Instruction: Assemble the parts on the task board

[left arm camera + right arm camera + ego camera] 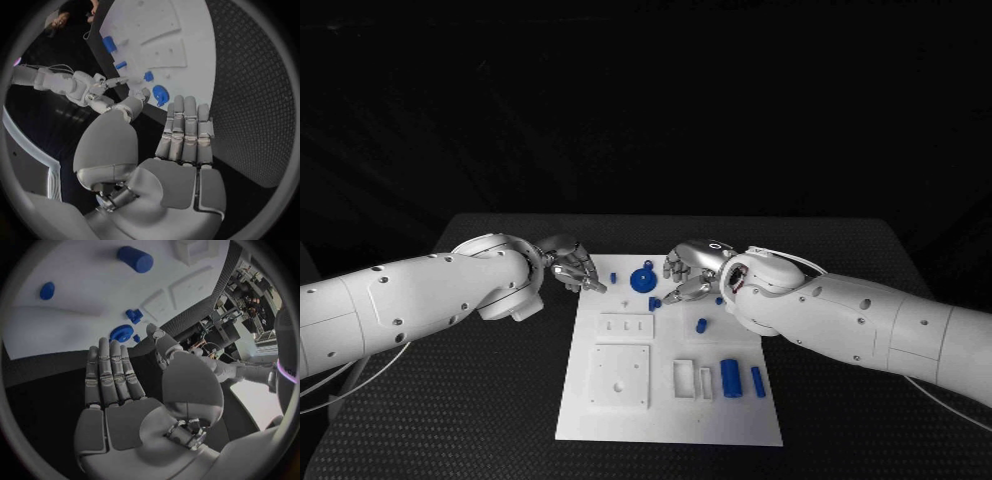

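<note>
**Both hands flank the blue gear at the board's far end**

Fingers of the right hand (692,274) are held straight and together over the far right part of the task board (669,425), with nothing in them; its wrist view shows a flat, bare palm. The left hand (568,268) sits at the board's far left corner, fingers likewise extended and holding nothing, its fingertips (186,104) pointing toward the board edge.

Between the two hands, just below centre in the head view, lies the round blue gear (643,279). It lies flat with no long axis to speak of. By my reading the right hand is a little nearer to it, with the gear just left of its fingertips in the head view. A small blue part (655,303) lies just below the gear, and a short blue peg (701,325) below the right hand. Two blue cylinders (731,378) lie at lower right, long axes running up the frame.

No writing or brand marks can be read.
</note>
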`<state>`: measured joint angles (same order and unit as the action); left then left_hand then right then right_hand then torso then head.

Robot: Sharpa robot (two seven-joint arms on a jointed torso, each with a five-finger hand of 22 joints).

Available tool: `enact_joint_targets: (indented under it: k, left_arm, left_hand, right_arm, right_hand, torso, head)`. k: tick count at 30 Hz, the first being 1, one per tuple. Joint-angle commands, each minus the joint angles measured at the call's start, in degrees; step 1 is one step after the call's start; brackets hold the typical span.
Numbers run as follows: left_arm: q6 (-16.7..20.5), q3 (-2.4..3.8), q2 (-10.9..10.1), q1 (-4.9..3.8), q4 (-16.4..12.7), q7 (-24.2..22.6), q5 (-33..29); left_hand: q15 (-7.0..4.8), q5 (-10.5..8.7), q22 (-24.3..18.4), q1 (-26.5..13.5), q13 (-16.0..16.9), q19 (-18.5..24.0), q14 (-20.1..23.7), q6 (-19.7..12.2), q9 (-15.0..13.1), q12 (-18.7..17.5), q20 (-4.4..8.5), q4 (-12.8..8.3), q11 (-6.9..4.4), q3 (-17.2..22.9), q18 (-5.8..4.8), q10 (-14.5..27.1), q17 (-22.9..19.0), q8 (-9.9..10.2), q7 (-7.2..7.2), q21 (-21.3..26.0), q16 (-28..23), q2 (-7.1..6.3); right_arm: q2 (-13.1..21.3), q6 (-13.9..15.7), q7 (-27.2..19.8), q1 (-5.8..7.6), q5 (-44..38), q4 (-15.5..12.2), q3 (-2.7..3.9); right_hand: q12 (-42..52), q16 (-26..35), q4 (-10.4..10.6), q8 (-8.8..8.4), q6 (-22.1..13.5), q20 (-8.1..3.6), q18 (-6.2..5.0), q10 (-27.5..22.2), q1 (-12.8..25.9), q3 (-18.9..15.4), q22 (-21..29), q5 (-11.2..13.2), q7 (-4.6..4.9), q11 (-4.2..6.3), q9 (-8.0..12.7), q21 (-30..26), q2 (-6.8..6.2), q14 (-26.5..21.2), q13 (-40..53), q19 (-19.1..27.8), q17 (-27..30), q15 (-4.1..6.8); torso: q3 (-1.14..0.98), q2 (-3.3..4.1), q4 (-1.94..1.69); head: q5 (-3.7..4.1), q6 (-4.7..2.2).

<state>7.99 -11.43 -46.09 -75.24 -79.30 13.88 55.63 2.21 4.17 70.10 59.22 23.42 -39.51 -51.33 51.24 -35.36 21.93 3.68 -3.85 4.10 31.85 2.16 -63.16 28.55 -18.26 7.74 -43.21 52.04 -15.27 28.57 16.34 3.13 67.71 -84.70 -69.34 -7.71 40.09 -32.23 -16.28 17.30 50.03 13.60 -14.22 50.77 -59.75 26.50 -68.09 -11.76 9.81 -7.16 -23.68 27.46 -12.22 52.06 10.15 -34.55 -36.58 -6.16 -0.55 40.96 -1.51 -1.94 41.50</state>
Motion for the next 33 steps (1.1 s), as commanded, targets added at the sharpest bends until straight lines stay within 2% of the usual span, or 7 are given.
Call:
enact_joint_targets:
  k: [1,4,6,11,20,26,33]
  left_arm:
    - [5.6,0.04,-0.4,-0.08,-0.9,-5.2,-6.3]
    - [7.4,0.04,-0.4,-0.08,-1.1,-7.1,-8.3]
    - [8.0,0.04,-0.6,-0.09,-1.3,-7.7,-9.2]
    - [8.8,0.04,-0.7,-0.14,-1.8,-8.6,-10.8]
    - [9.1,0.04,-1.1,-0.53,-2.5,-8.4,-11.4]
    - [9.3,0.04,-1.3,-0.93,-2.9,-8.4,-11.5]
    - [10.5,0.04,-1.5,-1.25,-3.5,-9.5,-12.9]
  left_hand:
    - [0.06,0.95,0.0,0.8,-0.1,0.0,-0.5,-0.2,0.2,-0.5,-0.21,-0.3,0.22,0.1,0.05,-0.1,0.1,-0.1,0.14,0.4,-0.6,0.34]
    - [0.12,2.22,0.1,1.6,-0.2,-0.1,-0.9,-0.1,0.4,-0.6,-0.31,-0.8,0.27,-0.1,0.1,-0.5,0.3,-0.3,0.4,0.7,-1.3,1.01]
    - [0.13,3.53,0.2,1.9,-0.3,-0.2,-1.1,-0.1,0.6,-0.8,-0.34,-1.1,0.26,-0.3,0.11,-0.7,0.6,-0.4,0.55,0.8,-1.7,1.34]
    - [0.11,4.46,0.3,2.2,-0.3,-0.3,-1.4,0.1,0.7,-0.9,-0.32,-1.5,0.21,-0.5,0.12,-0.9,0.9,-0.5,0.6,0.9,-2.1,1.8]
    - [0.12,5.11,0.4,2.3,-0.3,-0.4,-1.5,0.1,0.9,-1.0,-0.34,-1.7,0.22,-0.7,0.09,-1.0,1.1,-0.6,0.6,1.1,-2.4,2.24]
    - [0.12,5.28,0.4,2.2,-0.3,-0.4,-1.5,0.1,0.9,-1.0,-0.35,-1.7,0.22,-0.7,0.08,-1.1,1.2,-0.6,0.58,1.1,-2.4,2.31]
    - [0.1,5.46,0.5,2.3,-0.3,-0.4,-1.6,0.1,0.9,-1.0,-0.33,-1.8,0.18,-0.8,0.09,-1.2,1.4,-0.7,0.52,1.2,-2.5,2.48]
  right_arm:
    - [-0.6,0.7,0.6,-0.29,-3.0,0.2,-0.07]
    - [-1.4,1.2,1.0,-0.75,-4.0,0.7,-0.16]
    - [-1.9,1.5,1.2,-0.9,-4.3,1.2,-0.18]
    - [-3.0,1.9,1.4,-1.22,-5.3,2.1,-0.3]
    - [-4.2,1.8,1.2,-1.65,-5.8,3.6,-0.44]
    - [-4.7,1.3,1.1,-1.91,-5.8,3.9,-0.65]
    - [-5.3,1.0,0.9,-2.17,-5.8,4.7,-0.94]
  right_hand:
    - [0.1,0.1,0.2,0.41,0.4,0.07,-0.27,-0.5,-0.5,0.1,-0.1,-0.3,-0.3,0.01,0.0,-0.3,-0.2,-0.4,0.0,0.3,-0.1,0.11]
    - [0.2,0.1,0.2,0.55,0.7,0.08,-0.32,-0.4,-0.7,0.3,-0.2,-0.3,-0.46,0.06,0.0,-0.3,0.04,-0.4,0.0,0.2,-0.2,0.16]
    - [0.3,0.0,0.2,0.57,0.8,0.08,-0.33,-0.3,-0.7,0.3,-0.2,-0.3,-0.55,0.07,0.0,-0.3,0.08,-0.3,0.0,0.2,-0.3,0.18]
    - [0.3,0.0,0.2,0.58,0.8,0.09,-0.36,-0.3,-0.9,0.5,-0.2,-0.2,-0.65,0.1,0.1,-0.3,0.11,-0.3,0.0,0.1,-0.3,0.2]
    - [0.3,0.2,0.4,0.46,0.8,0.17,-0.33,-0.7,-1.3,1.4,-0.3,0.0,-0.67,-0.03,0.3,-0.5,0.04,-0.6,-0.1,0.3,-0.4,0.06]
    - [0.3,0.3,0.5,0.46,0.9,0.2,-0.31,-0.7,-1.3,1.5,-0.4,0.0,-0.66,-0.06,0.3,-0.6,0.05,-0.6,-0.2,0.3,-0.4,0.04]
    - [0.3,0.3,0.6,0.49,1.0,0.24,-0.29,-0.8,-1.1,1.7,-0.4,0.0,-0.71,-0.1,0.3,-0.7,0.2,-0.7,-0.2,0.4,-0.4,0.02]
  torso:
    - [0.01,0.07,-0.04]
    - [0.05,0.12,-0.1]
    - [0.0,0.09,0.01]
    - [0.02,0.16,0.0]
    - [-0.01,0.31,-0.16]
    - [0.08,0.68,-0.54]
    - [0.22,0.96,-0.68]
  head:
    - [-0.21,0.12]
    - [-0.32,0.2]
    - [-0.4,0.33]
    - [-0.6,0.37]
    - [-0.83,0.75]
    - [-0.66,0.77]
    - [-0.59,0.83]
